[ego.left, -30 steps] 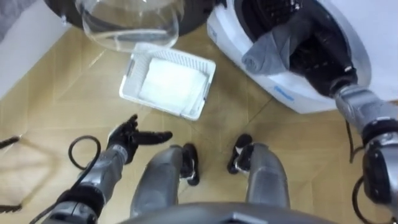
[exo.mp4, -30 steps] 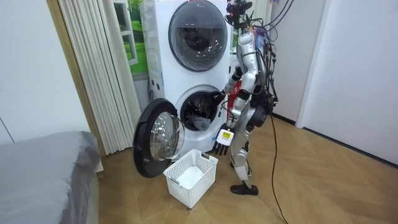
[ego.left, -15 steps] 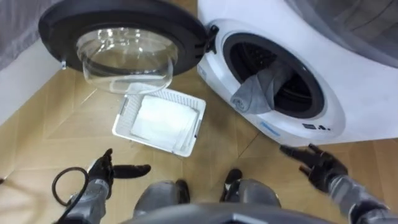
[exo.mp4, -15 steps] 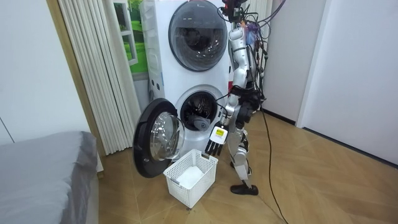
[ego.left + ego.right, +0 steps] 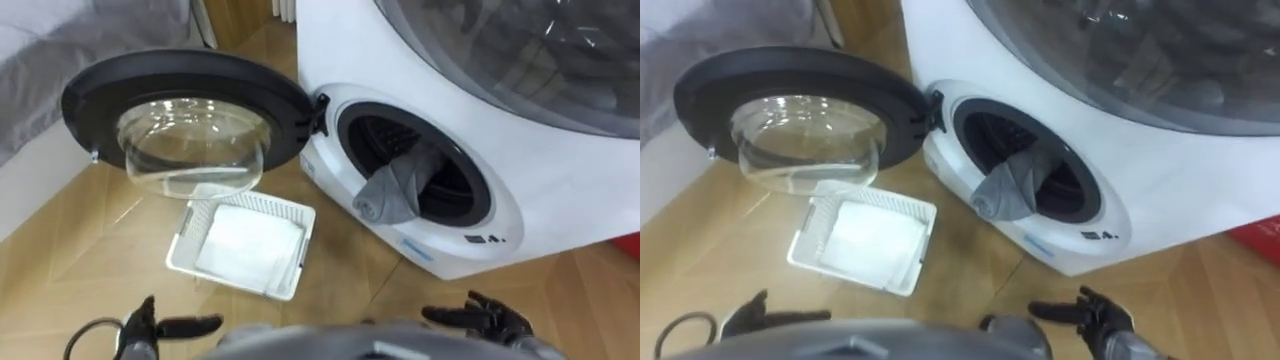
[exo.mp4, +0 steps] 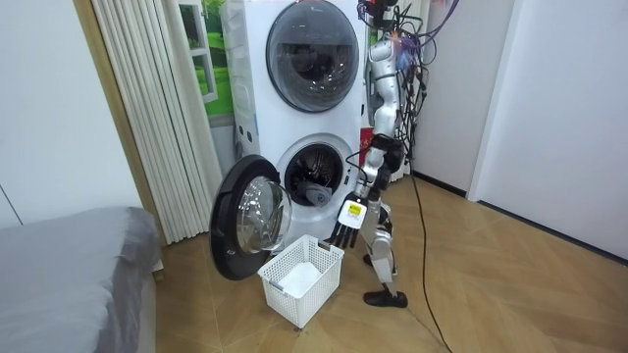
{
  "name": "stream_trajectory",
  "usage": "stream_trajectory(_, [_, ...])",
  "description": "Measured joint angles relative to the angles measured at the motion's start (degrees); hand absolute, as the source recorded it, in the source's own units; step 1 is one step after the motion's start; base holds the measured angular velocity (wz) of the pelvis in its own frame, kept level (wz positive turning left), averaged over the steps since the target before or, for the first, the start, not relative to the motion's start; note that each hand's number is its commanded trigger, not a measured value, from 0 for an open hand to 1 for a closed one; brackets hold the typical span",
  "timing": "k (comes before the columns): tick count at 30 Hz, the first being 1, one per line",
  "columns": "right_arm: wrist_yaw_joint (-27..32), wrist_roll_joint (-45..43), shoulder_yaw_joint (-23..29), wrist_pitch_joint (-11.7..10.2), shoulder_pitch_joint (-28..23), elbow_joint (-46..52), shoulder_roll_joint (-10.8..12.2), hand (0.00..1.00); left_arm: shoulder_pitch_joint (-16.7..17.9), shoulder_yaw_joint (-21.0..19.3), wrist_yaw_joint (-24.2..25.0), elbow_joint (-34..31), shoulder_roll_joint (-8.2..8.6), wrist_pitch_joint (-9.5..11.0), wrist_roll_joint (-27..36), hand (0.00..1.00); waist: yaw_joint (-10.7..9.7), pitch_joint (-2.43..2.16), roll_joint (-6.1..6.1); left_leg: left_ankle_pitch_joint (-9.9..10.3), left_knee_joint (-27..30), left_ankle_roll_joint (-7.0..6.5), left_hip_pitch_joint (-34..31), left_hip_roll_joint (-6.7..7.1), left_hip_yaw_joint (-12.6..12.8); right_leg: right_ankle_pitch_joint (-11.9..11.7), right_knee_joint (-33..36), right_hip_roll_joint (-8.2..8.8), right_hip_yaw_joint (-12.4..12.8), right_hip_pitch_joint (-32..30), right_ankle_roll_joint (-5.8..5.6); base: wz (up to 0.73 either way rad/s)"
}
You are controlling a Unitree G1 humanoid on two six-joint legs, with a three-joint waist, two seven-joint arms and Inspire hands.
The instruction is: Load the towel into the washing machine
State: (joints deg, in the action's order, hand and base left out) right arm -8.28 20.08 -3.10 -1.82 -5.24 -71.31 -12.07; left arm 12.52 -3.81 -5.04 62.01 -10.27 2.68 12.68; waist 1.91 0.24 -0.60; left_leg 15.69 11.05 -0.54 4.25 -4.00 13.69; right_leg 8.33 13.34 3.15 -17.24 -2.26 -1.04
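Towel point(image 5: 395, 193), grey: hangs bunched over the lower rim of the washing machine's point(image 5: 560, 200) drum opening, partly inside, partly out. Left hand point(image 5: 150, 325) low in front of the washing machine, fingers straight, empty. Right hand point(image 5: 485, 318) likewise, fingers spread, empty. White basket point(image 5: 186, 243) on the floor beneath its open door point(image 5: 190, 70).

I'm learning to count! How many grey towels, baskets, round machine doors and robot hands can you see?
Grey towel, hanging out of the lower drum: 1
White basket on the floor: 1
Round doors, the open lower door and the shut upper door: 2
Robot hands, left hand and right hand, both open: 2
Total: 6
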Motion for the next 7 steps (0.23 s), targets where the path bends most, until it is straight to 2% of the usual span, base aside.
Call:
stream_trajectory(3, [-0.43, -0.22, -0.03, 0.02, -0.31, -0.55, 0.77, 0.00, 0.75, -0.60, -1.01, 0.51, 0.87, -0.35, -0.03, 0.00, 0.04, 0.05, -0.33, -0.14, -0.63, 0.26, 0.63, -0.16, 0.01, -0.10, -1.26, -0.61, 0.17, 0.79, -0.09, 0.00])
stream_trajectory(7, [-0.66, -0.21, -0.01, 0.62, 0.31, -2.50, 1.30, 0.00, 0.71, -0.56, -1.68, 0.73, 1.63, -1.85, -0.02, 0.00, -0.12, 0.13, -0.69, -0.21, -0.71, 0.40, 1.10, -0.20, -0.52, -0.30, -2.90, -1.23, 0.29, 1.98, -0.04, 0.03])
